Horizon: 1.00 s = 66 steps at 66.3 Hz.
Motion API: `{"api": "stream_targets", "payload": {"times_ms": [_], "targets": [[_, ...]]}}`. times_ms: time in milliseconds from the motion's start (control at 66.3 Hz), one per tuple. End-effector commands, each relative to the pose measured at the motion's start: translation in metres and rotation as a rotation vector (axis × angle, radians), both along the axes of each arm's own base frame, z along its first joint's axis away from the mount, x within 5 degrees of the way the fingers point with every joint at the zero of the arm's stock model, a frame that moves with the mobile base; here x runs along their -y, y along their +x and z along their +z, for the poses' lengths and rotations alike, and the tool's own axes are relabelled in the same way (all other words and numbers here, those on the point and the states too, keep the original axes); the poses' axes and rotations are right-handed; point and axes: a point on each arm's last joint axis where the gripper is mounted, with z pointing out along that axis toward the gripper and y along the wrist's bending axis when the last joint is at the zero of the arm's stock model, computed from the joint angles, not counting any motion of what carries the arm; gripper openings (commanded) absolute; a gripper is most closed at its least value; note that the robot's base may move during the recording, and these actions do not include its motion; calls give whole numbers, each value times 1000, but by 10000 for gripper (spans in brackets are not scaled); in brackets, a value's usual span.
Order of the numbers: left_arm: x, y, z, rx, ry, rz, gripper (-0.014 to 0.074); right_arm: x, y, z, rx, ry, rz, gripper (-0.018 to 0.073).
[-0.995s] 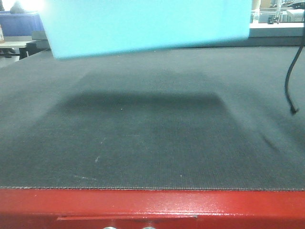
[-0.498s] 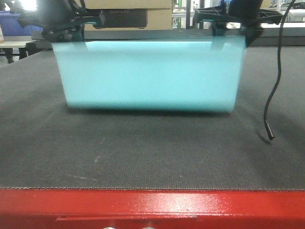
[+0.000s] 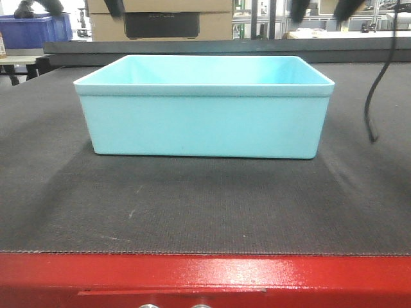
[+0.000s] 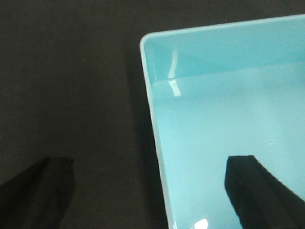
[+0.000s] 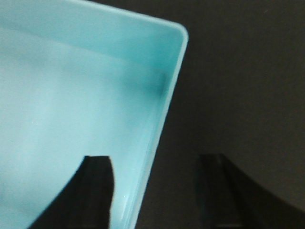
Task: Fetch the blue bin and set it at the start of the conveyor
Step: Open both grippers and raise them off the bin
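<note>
Bin (image 3: 204, 109) sits flat on the belt (image 3: 192, 205), upright and empty, a little back from the red frame (image 3: 205, 276) at the near edge. Both claws are above it with their jaws apart, gripping nothing. The left claw (image 4: 151, 193) straddles one short wall near a corner, one finger (image 4: 40, 191) over the belt and the other over the bin's floor. The right claw (image 5: 162, 191) does the same at the opposite end, one finger (image 5: 93, 191) inside and the other outside. In the front view only dark bits of the arms show along the top edge, clear of the rim. A loose black cable (image 3: 376, 96) hangs at the right, close to the bin but not touching it.

To my eye the placing step is as good as done, with the bin resting on the conveyor start. What remains is the release: lift both claws straight up so neither inner finger catches the rim and drags the bin, then draw the arms back.
</note>
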Motion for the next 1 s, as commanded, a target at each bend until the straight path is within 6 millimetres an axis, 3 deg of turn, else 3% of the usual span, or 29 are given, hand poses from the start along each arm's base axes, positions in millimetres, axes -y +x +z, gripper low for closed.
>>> {"api": "stream_targets", "payload": {"times_ms": [0, 90, 151, 271, 422, 543, 754, 980], "targets": [[-19, -20, 31, 39, 2, 36, 482, 17, -19, 32, 71, -24, -38, 117], [-39, -34, 43, 39, -16, 82, 334, 34, -33, 49, 105, -22, -77, -35], [-52, -42, 43, 28, -31, 114, 183, 45, -43, 53, 119, -22, -106, -137], [-69, -62, 40, 32, -37, 150, -116, 61, -63, 47, 122, -24, -148, -160], [-73, -86, 24, 105, -44, 141, -111, 65, -90, 28, 176, -23, -162, -160], [-75, -109, 0, 141, -50, 126, -111, 65, -117, 0, 220, -29, -163, -160], [-78, -163, -42, 272, -76, 95, -111, 65, -175, -40, 364, -24, -164, -160], [-84, -235, -59, 491, -115, 70, -111, 65, -237, -64, 541, -29, -156, -160]]}}
